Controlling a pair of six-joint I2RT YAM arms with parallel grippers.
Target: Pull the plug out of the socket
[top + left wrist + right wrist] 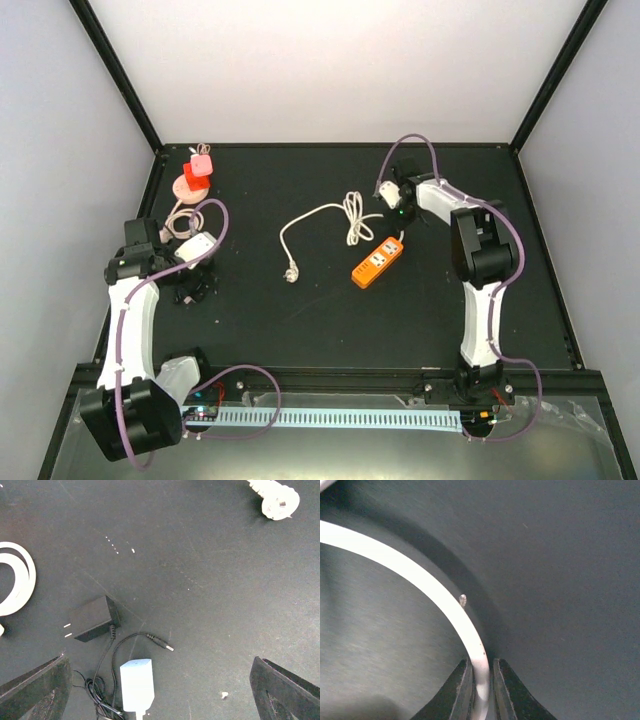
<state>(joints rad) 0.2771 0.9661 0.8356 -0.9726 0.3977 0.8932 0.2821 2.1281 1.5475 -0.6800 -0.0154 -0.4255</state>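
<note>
We find the right end effector (482, 682) pinching a white cable (410, 570) near the power strip's upper end, and the left end effector (160, 690) wide. Whether the plug is out of the power strip (377, 262) is unconfirmed.

Orange power strip (377, 262) mid-table — white cable (330, 213) coiled left of right gripper (387, 193), plug (291, 272) on table.

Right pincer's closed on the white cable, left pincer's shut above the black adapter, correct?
No: the left pincer is wide open above the black adapter, as the left wrist view shows. The right pincer is indeed closed on the white cable.
</note>
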